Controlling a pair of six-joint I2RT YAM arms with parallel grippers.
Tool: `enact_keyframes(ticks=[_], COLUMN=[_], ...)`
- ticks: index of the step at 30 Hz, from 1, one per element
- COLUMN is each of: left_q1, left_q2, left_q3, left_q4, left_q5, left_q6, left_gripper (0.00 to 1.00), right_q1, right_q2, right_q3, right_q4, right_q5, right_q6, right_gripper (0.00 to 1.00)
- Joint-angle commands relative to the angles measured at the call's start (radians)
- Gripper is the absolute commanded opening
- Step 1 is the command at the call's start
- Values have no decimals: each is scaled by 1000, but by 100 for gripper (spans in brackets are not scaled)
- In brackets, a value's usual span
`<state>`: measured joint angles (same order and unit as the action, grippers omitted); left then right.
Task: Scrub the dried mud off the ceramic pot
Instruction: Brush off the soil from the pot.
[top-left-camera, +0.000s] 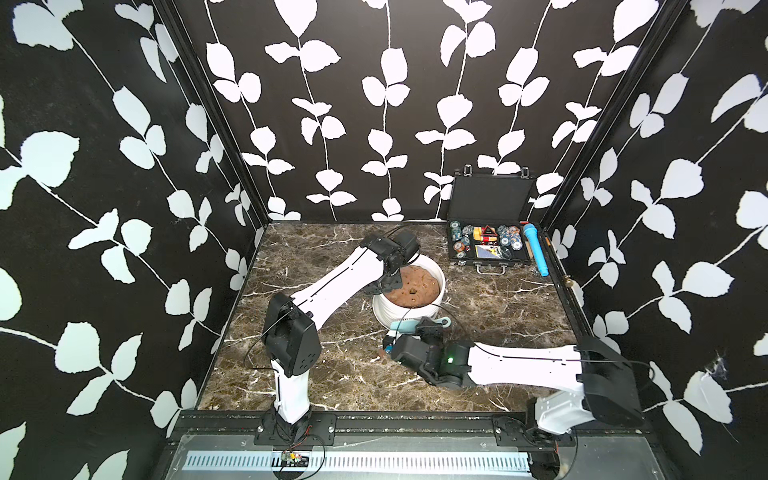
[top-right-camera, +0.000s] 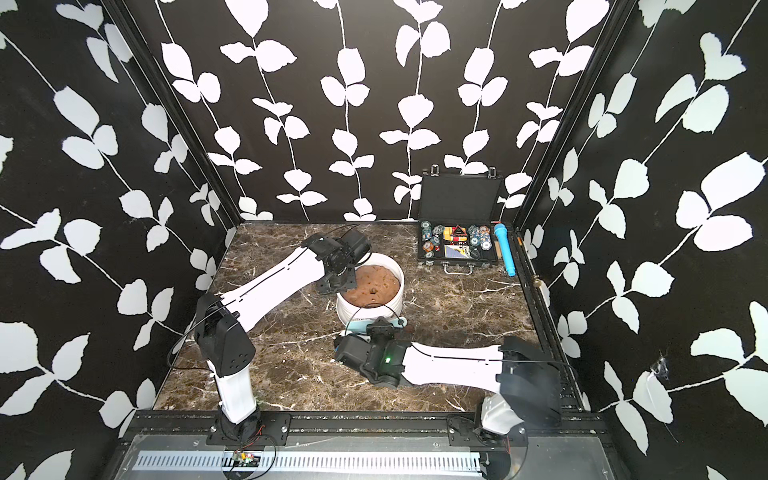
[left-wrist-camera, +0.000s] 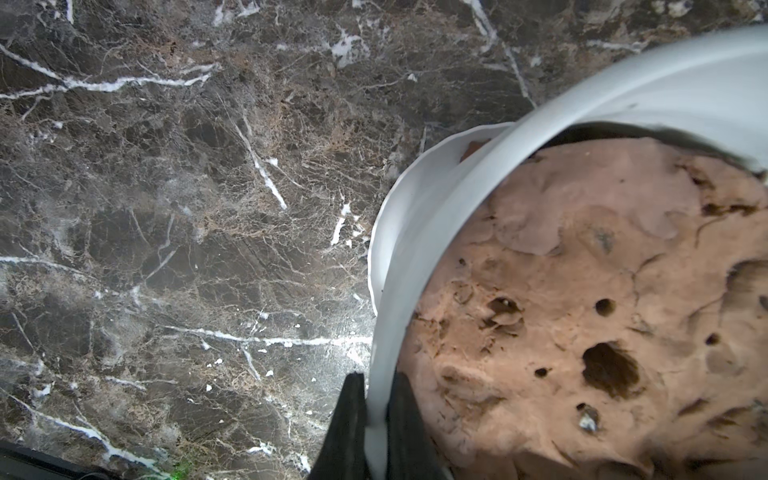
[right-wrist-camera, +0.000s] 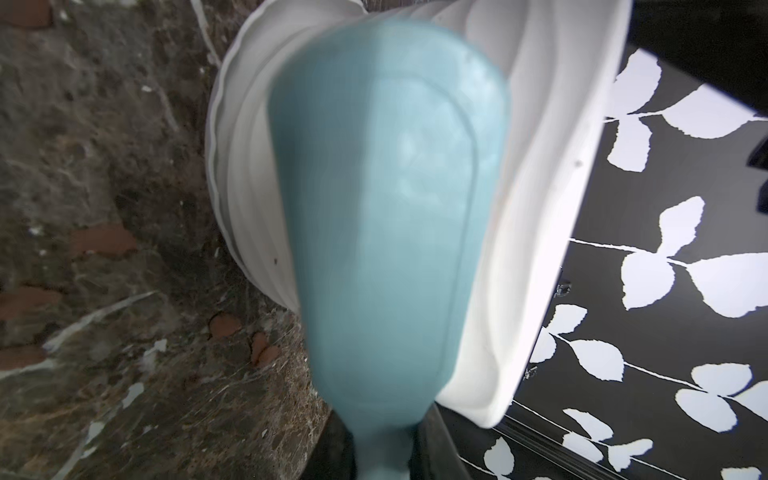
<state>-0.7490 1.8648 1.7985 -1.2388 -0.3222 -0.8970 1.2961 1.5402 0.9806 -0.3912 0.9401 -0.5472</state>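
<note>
The white ribbed ceramic pot (top-left-camera: 385, 311) (top-right-camera: 348, 309) stands mid-table, filled with a brown soil mound (top-left-camera: 415, 286). My left gripper (top-left-camera: 386, 286) (left-wrist-camera: 376, 415) is shut on the pot's rim (left-wrist-camera: 415, 249), one finger outside the wall and one inside against the soil. My right gripper (top-left-camera: 426, 326) (right-wrist-camera: 382, 453) is shut on the handle of a light-blue brush (right-wrist-camera: 382, 208) (top-right-camera: 365, 326). The brush head lies against the pot's near outer wall (right-wrist-camera: 536, 208). Several reddish-brown flakes of dried mud (right-wrist-camera: 102, 241) lie on the marble table by the pot's base.
An open black case of chips (top-left-camera: 490, 245) sits at the back right, with a blue cylinder (top-left-camera: 536, 249) beside it along the right edge. The marble table (top-left-camera: 332, 374) is closed in by patterned walls on three sides.
</note>
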Motion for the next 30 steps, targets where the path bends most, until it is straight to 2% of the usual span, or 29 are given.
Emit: enact_keyframes(ticks=[1,8,20,25,30], left_q1=[9,8,20,28,36], left_q2=[-2,-25,-54,-75,-73], left_q3=[8,-28,-75,-111,-105], left_q4=[26,54,93,130,141], left_q5=[-20,-4,5,20,28], left_q6=[17,24,67,80,99], left_gripper=[0,0,0,0,0], right_q1=[11,1,-41,-58,-64], right_q2=[29,196,187,77,-165], right_q3=[62,140,32,-19,-35], right_q4=[-30,-166,-271,-352,-335], right_q5=[143,189,171,128,-60], right_q6=[77,203,336,385,344], right_gripper=[0,0,0,0,0])
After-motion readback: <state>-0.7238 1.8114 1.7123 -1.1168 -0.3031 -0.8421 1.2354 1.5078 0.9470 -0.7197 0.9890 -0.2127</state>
